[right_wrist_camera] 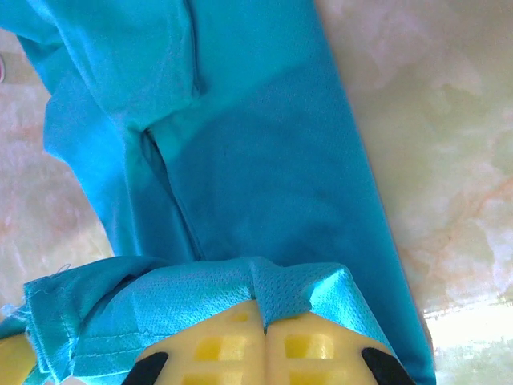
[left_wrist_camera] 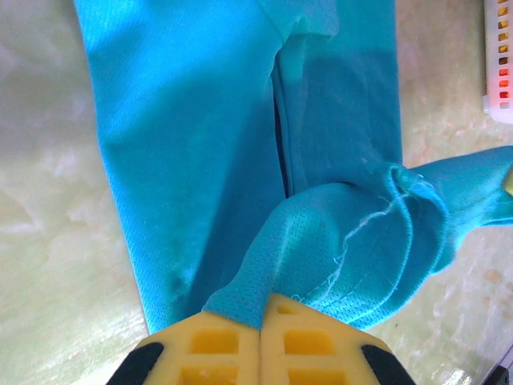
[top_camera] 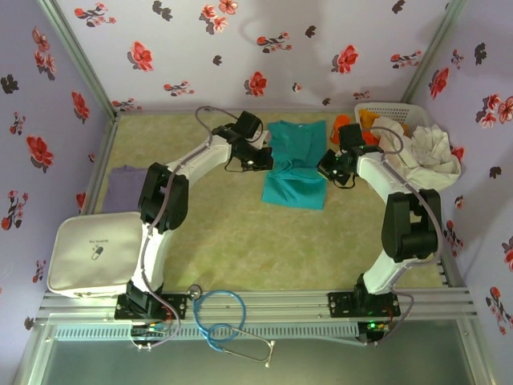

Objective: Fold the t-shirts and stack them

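The teal-green t-shirt (top_camera: 298, 143) lies at the middle back of the table, partly folded. My left gripper (top_camera: 260, 160) is at its left edge, shut on a pinch of the teal cloth (left_wrist_camera: 240, 273), with the yellow pads (left_wrist_camera: 216, 345) pressed together. My right gripper (top_camera: 329, 168) is at the shirt's right edge, shut on a fold of the same shirt (right_wrist_camera: 288, 293). A lifted hem bunches between the two grippers. The dusty purple t-shirt (top_camera: 127, 184) lies flat at the far left. Orange cloth (top_camera: 353, 128) and off-white cloth (top_camera: 429, 152) spill from the basket.
A white lattice basket (top_camera: 401, 108) stands at the back right; its corner (left_wrist_camera: 501, 56) appears in the left wrist view. A white zip pouch (top_camera: 92, 253) lies at the near left. A blue stethoscope (top_camera: 228, 321) rests on the front rail. Flowered walls enclose the table.
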You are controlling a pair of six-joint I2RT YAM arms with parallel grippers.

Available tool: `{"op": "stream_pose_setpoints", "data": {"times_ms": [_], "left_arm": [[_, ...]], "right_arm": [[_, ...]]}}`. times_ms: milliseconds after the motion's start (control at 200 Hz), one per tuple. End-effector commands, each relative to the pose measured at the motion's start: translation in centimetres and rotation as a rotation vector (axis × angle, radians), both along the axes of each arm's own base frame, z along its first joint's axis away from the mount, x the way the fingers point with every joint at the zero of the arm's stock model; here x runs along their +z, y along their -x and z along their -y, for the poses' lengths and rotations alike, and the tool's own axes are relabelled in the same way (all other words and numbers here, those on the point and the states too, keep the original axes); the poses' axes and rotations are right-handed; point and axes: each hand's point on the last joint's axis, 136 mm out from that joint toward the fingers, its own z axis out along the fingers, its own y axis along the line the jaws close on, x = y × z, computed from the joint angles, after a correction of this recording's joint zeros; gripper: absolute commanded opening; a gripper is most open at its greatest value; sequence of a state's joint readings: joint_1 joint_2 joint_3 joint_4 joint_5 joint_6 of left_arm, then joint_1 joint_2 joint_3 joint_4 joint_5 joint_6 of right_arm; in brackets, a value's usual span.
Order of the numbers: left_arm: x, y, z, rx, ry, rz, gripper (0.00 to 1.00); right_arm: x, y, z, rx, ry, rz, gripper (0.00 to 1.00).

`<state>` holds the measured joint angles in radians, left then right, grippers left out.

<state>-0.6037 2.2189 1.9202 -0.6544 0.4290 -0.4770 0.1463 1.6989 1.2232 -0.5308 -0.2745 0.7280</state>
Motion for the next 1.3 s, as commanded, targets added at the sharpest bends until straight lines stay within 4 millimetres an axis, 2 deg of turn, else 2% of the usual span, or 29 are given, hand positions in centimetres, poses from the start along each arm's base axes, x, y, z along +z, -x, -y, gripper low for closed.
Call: {"op": "stream_pose_setpoints", "data": {"times_ms": [0,220,270,360,410,465,510,575,740,840,940,1025,1115,1295], "left_arm": [[0.4,-0.9,0.4,-0.044,0.015,0.017,0.00],[-1.4,-2.0,0.4,-0.042,0.007,0.004,0.03],[-1.8,-2.3,0.4,-0.039,0.007,0.005,0.09],[-2.3,-2.9,0.6,-0.043,0.008,0.012,0.23],[-2.5,-3.4,0.7,-0.042,0.011,0.020,0.32],[-2.4,-4.1,0.7,-0.034,0.020,0.035,0.40],[-2.1,-4.6,0.7,-0.030,0.026,0.048,0.44],[-1.1,-5.2,0.6,-0.029,0.028,0.066,0.46],[3.0,-5.4,-1.5,-0.013,-0.028,0.141,0.47],[4.8,-4.1,-2.3,0.003,-0.018,0.161,0.47],[5.5,-2.2,-2.5,0.005,0.007,0.144,0.46],[5.2,-0.4,-2.0,-0.003,0.029,0.117,0.45],[3.8,1.3,-0.9,-0.010,0.065,0.073,0.45],[0.6,2.3,1.3,0.001,0.119,0.004,0.44]], "right_arm": [[0.1,-1.3,0.1,0.004,-0.008,0.028,0.00],[-0.8,-2.6,0.7,-0.016,-0.005,0.031,0.00],[-1.3,-3.0,1.0,-0.025,-0.007,0.029,0.00],[-2.1,-3.8,1.0,-0.027,-0.025,0.019,0.08],[-2.5,-4.4,1.0,-0.024,-0.030,0.026,0.24],[-2.5,-5.2,0.8,-0.003,-0.032,0.048,0.54],[-2.6,-5.8,1.1,0.006,-0.011,0.060,0.71],[-2.4,-6.6,1.3,0.023,0.002,0.079,0.82],[-0.5,-6.2,1.2,0.045,0.002,0.113,0.86],[0.2,-4.7,1.2,0.058,0.000,0.108,0.87],[0.5,-3.1,0.4,0.084,-0.044,0.095,0.87],[0.8,-1.8,-0.3,0.088,-0.091,0.087,0.87],[1.0,-0.8,-1.0,0.060,-0.154,0.079,0.87],[1.3,0.2,-2.7,-0.011,-0.279,0.081,0.87]]}}
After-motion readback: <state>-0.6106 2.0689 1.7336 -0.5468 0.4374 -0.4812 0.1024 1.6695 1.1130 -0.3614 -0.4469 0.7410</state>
